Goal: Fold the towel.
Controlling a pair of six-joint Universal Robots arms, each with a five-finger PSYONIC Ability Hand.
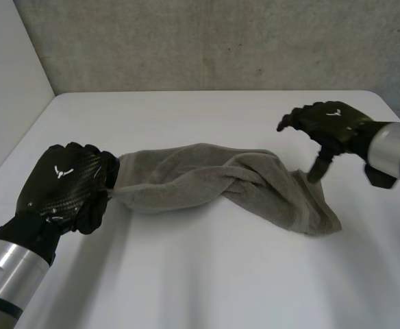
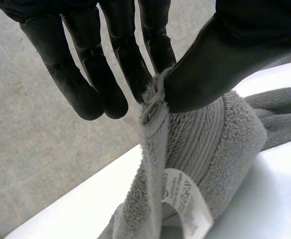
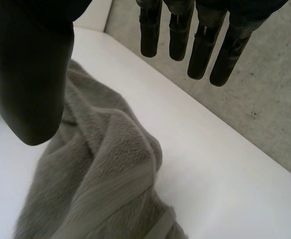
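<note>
- Towel [image 1: 214, 181]: grey, lying on the white table [image 1: 207, 288] as a long, twisted rope rather than flat. No clean fold is visible.
- Left hand [image 1: 66, 185]: at the towel's left end. The left wrist view shows the thumb [image 2: 210, 64] pinching the towel's hem against a finger, with this end lifted off the table. The other fingers are extended and hold nothing.
- Label [image 2: 183, 196]: a white care tag hangs from the hem just below the pinch (a useful marker for this end).
- Right hand [image 1: 330, 123]: just above the towel's right end. Its fingers [image 3: 200, 50] are straight and set well apart from the thumb, and it holds nothing. Whether the thumb tip grazes the cloth cannot be told.
- Progress: judged early. One end is secured, and the other lies loose and crumpled on the table.
- Remaining, by estimate: take the right end, pull out the twist, spread the towel flat, bring end to end, and square the edges.
- Risk: folding a twisted towel would probably give a bunched result.
</note>
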